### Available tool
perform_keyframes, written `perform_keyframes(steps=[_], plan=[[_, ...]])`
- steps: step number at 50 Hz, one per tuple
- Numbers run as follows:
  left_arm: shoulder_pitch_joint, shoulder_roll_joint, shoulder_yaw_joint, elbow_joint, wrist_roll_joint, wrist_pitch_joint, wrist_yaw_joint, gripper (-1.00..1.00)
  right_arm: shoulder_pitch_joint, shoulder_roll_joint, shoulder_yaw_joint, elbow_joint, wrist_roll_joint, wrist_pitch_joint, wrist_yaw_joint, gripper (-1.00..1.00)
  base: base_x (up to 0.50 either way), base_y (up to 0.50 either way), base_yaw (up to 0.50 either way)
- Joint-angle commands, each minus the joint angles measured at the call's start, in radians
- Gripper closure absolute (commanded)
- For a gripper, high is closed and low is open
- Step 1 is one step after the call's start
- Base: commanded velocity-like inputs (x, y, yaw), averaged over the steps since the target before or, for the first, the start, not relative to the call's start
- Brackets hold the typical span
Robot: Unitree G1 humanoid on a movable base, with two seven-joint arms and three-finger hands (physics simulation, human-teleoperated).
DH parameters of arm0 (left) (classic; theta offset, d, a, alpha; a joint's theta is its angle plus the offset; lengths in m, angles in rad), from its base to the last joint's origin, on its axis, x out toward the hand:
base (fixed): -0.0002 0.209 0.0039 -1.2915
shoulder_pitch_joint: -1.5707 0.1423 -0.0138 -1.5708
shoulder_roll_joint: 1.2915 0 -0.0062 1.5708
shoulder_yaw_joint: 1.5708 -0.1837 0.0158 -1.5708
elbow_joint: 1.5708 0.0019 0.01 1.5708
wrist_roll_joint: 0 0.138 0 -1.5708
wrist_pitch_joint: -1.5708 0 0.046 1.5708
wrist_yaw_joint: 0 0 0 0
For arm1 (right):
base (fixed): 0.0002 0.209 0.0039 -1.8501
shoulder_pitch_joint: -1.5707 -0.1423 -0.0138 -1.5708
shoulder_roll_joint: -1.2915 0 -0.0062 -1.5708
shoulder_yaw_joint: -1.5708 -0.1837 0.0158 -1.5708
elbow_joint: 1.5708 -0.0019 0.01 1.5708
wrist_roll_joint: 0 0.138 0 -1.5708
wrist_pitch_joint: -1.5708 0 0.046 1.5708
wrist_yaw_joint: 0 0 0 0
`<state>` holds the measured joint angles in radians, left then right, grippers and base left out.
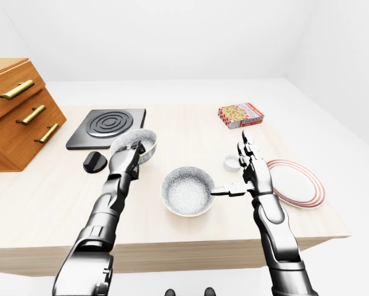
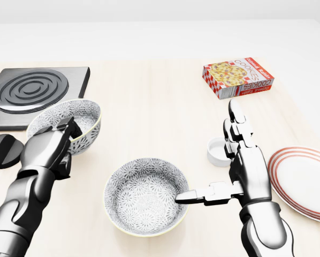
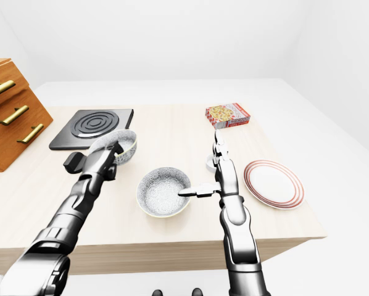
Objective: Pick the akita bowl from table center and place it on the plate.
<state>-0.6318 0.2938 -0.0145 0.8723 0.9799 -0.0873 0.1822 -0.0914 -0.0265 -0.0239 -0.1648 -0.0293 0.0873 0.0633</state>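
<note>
The akita bowl (image 2: pixel 146 195), grey-white with a speckled flower pattern, sits upright on the table at the lower middle of the head view. My right hand (image 2: pixel 211 160) is open just right of it. Its thumb lies sideways at the bowl's right rim and its fingers (image 2: pixel 234 120) point straight toward the top of the view. The plate (image 2: pixel 302 179), white with red rings, lies flat at the right edge, right of that hand. My left hand (image 2: pixel 58 136) hangs over the near rim of a second patterned bowl (image 2: pixel 77 118) at the left; I see only its back, so its grip is hidden.
A small white cup (image 2: pixel 218 151) stands between the right hand's fingers and the akita bowl. A cookie box (image 2: pixel 237 77) lies at the upper right and a black hob (image 2: pixel 34 91) at the upper left, with a small black object (image 2: pixel 2 150) below it. A wooden drawer cabinet (image 1: pixel 15 111) stands at the far left.
</note>
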Motion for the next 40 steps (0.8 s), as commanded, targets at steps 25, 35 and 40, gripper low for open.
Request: perform_keyframes(steps=[25, 35, 40], plan=[[0.500, -0.164, 0.015, -1.162, 0.089, 0.000, -0.568, 1.00, -0.225, -0.038, 0.053, -0.031, -0.325, 0.000, 0.077, -1.00, 0.00, 0.00, 0.00], [0.536, -0.201, -0.031, -1.296, 0.120, 0.000, -0.675, 1.00, -0.345, -0.030, 0.107, 0.038, -0.579, 0.000, 0.247, -1.00, 0.00, 0.00, 0.00], [0.530, -0.209, -0.039, -1.319, 0.129, 0.000, -0.700, 1.00, -0.383, -0.022, 0.128, 0.078, -0.698, 0.000, 0.317, -1.00, 0.00, 0.00, 0.00]])
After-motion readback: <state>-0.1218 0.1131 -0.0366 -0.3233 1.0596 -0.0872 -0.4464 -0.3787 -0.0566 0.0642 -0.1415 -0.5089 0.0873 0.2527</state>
